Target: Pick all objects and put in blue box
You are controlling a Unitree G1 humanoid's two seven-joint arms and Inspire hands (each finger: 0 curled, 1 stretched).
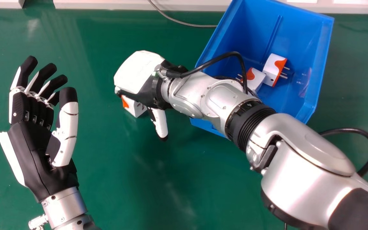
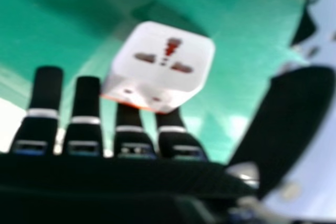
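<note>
Head view has the last white plug adapter I can spot outside the blue box (image 1: 323,64) on the green table (image 1: 107,179), left of the box's near-left corner, peeking out from under the right hand (image 1: 139,72). So yeah, that's the nearer hand; the left hand (image 1: 32,140) sits farther left. Right hand view shows the white plug adapter (image 2: 157,59) between straight fingers and a wide-spread thumb, closer to the fingers, socket face toward the camera. I'd bring the thumb across before lifting, imo.
</note>
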